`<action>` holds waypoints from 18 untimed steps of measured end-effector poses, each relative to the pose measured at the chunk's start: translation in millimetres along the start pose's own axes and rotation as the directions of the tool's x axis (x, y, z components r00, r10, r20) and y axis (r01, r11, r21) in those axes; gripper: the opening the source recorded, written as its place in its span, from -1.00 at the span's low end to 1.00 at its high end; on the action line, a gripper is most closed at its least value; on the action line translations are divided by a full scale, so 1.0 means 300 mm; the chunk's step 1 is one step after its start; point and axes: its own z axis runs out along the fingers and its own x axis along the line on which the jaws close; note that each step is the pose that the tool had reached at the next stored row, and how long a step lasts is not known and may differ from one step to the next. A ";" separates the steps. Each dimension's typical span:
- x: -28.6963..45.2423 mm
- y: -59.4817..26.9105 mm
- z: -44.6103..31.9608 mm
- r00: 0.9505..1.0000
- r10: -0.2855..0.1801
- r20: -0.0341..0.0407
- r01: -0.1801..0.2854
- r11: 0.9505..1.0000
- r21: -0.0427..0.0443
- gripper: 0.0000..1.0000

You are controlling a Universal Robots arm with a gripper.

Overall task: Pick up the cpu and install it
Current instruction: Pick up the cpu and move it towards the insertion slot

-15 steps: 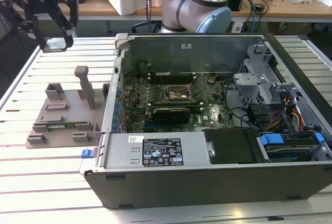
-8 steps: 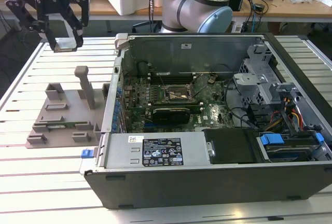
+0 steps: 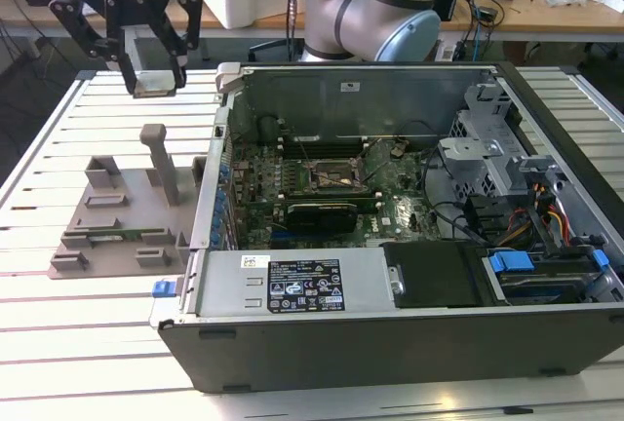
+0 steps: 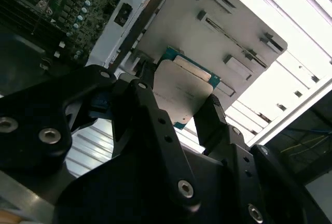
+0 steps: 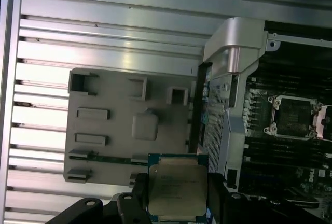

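Observation:
The cpu (image 3: 154,83) is a flat square chip with a silver top and a thin green rim. My gripper (image 3: 153,78) is shut on it and holds it in the air. It hangs above the slatted table at the exterior view's left, beyond the grey holder block (image 3: 117,216) and outside the open computer case (image 3: 390,343). Both wrist views show the cpu (image 4: 181,92) (image 5: 177,192) clamped by its edges between the black fingers (image 5: 139,195). The bare processor socket (image 3: 333,177) (image 5: 293,117) lies on the motherboard inside the case.
The holder block (image 5: 119,125) with upright posts stands on the table below the gripper. A long black expansion card (image 3: 322,211) sits in front of the socket. The case's raised side wall (image 3: 226,80) stands between gripper and socket. Drive bays and cables (image 3: 526,197) crowd the exterior view's right.

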 end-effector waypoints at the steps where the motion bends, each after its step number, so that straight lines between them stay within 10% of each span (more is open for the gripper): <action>1: -0.016 -0.002 0.000 1.000 0.000 0.000 0.000 1.000 0.000 0.10; 18: -0.186 -0.018 0.004 1.000 0.000 -0.003 0.000 1.000 0.000 0.10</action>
